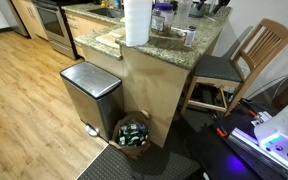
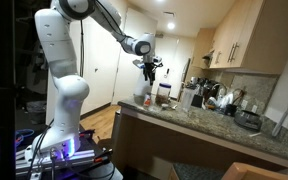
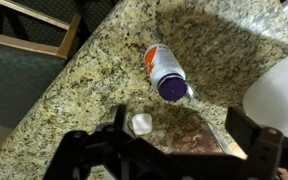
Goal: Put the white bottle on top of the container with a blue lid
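Observation:
In the wrist view I look down on a granite counter [image 3: 74,90]. The container with a blue lid [image 3: 167,84], see-through with an orange label, stands just beyond my fingers. The small white bottle [image 3: 141,124] stands on the counter well below my gripper, nearer my left finger in the view, apart from the container. My gripper [image 3: 184,135] is open and empty, and it hangs well above both. In an exterior view the gripper [image 2: 150,68] is high over the counter end. The container [image 1: 162,15] also shows beside the paper towel roll.
A tall white paper towel roll [image 3: 280,92] stands at the right, close to the container, and also shows in an exterior view [image 1: 136,22]. A wooden chair [image 1: 239,60], a steel trash can [image 1: 89,95] and a paper bag [image 1: 134,133] stand below the counter edge.

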Robot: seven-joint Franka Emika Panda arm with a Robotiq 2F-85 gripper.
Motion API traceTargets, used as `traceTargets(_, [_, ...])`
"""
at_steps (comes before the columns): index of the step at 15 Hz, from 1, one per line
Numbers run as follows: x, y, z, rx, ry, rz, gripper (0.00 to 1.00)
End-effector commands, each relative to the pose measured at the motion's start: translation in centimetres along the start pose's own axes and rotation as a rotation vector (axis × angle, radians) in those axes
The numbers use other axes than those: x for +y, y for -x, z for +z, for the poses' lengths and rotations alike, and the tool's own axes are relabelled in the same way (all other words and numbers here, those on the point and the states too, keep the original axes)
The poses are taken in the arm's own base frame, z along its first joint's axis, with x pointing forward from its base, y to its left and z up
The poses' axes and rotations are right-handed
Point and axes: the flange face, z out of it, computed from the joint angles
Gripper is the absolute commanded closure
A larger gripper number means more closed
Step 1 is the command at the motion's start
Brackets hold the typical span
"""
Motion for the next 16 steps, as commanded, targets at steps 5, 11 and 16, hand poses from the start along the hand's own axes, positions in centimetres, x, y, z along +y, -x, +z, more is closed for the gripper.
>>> traceTargets(5, [0.2, -0.3, 4.6, 0.053, -0.009, -0.032, 0.00])
traceTargets(11, [0.7, 0.3, 9.9, 0.016, 0.006, -0.043, 0.00])
traceTargets(16, [0.7, 0.3, 11.0, -0.004, 0.013, -0.030, 0.00])
